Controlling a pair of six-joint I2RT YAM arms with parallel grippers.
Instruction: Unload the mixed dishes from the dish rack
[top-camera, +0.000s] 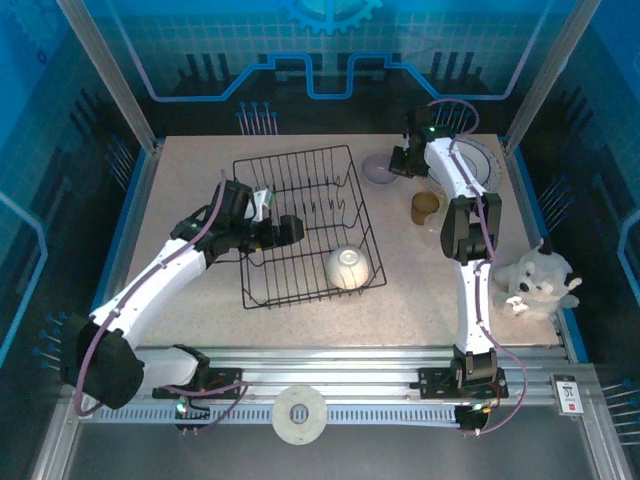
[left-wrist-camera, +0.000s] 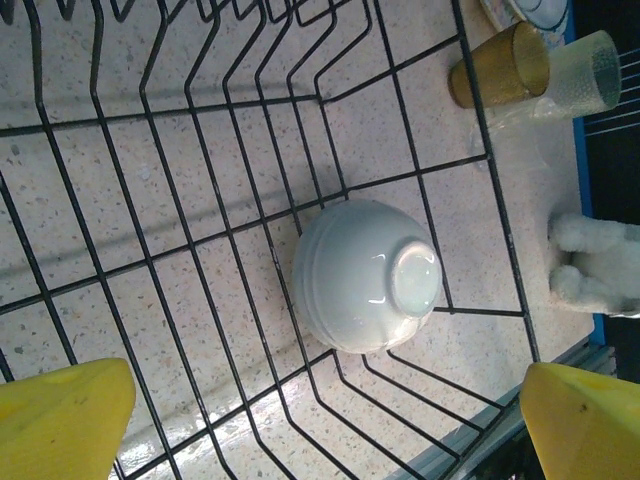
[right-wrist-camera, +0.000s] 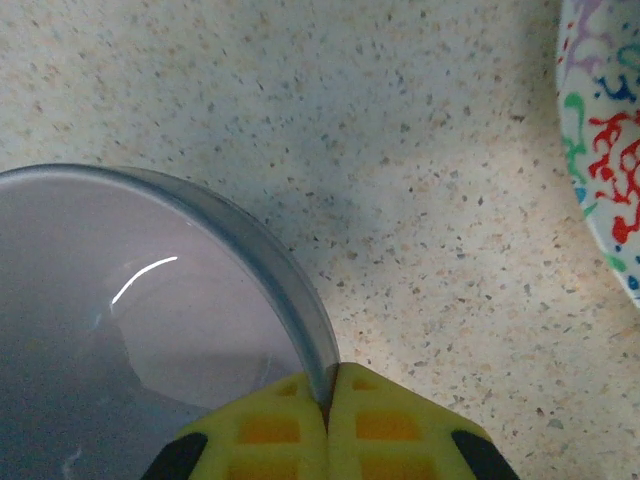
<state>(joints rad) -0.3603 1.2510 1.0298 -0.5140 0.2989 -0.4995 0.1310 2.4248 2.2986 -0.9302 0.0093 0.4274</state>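
- Desk: speckled surface that carries every item.
- Dish rack: black wire basket at the desk centre, between the two arms.
- Squiggle-patterned plate: flat on the desk to the right of the rack, near the pale lilac dish but apart from it.
- Pale lilac dish: on the desk, just beyond the rack's far right corner.
- Right pincer: clamped narrow on the lilac dish rim.
- Cream bowl: upside down on the rack floor, near right corner.
- Left pincer: jaws wide, above the rack interior, facing the cream bowl, gripping nothing.
- Brown cup and translucent cup: just beside each other on the desk, right of the rack.
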